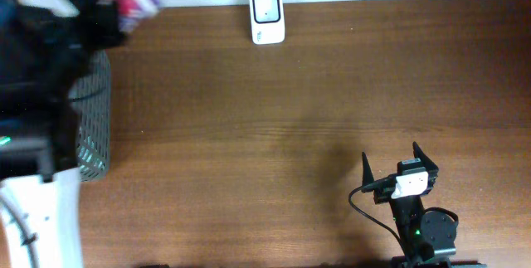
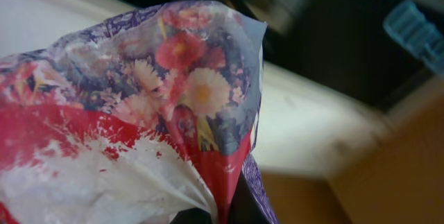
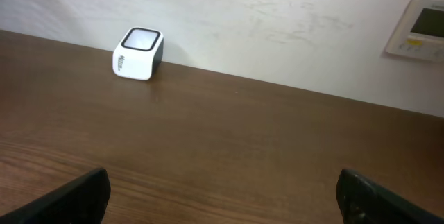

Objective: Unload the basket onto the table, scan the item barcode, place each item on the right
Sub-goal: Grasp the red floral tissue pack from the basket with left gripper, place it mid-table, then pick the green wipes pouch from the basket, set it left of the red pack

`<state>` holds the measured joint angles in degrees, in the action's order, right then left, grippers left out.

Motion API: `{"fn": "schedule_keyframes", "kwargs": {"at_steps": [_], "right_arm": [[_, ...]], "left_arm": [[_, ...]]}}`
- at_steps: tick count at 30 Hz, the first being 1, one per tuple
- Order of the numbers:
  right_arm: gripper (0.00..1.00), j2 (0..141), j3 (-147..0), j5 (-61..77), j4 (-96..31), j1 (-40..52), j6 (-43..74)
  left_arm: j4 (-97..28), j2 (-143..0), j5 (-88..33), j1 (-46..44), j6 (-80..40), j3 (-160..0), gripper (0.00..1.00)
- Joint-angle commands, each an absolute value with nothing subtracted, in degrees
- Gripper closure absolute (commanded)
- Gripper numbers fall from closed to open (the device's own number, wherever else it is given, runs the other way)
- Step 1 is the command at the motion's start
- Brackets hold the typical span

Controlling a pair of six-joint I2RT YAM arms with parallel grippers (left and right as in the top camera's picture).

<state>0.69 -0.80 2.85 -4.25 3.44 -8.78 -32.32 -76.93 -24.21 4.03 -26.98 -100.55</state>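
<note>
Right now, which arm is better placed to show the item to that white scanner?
Left. The left gripper is shut on the flowery packet, up at the table's far left corner, along the same edge as the scanner. The right gripper sits open and empty near the front edge.

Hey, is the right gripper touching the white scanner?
Apart. The overhead view shows bare table between the right gripper and the white scanner at the far edge.

Brown wooden table (image 1: 249,135), grey mesh basket (image 1: 95,127) at left edge, wall panel (image 3: 420,28)
</note>
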Motion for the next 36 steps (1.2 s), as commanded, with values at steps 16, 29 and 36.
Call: {"fn": "schedule_keyframes", "kwargs": {"at_steps": [16,29,36], "right_arm": [[0.01,0.36,-0.32,2.76,-4.29,3.75,-8.14],[0.01,0.36,-0.32,2.76,-4.29,3.75,-8.14],[0.01,0.36,-0.32,2.74,-4.29,3.75,-8.14]], "left_arm": [[-45.54,-117.71,-9.98,-37.39,-23.07,-100.92,0.43],[-65.23,-87.68,-5.72,10.79,-11.84,-119.90,0.01],[-66.54,-99.33,-7.40,37.45,-13.23,-117.73,0.01]]}}
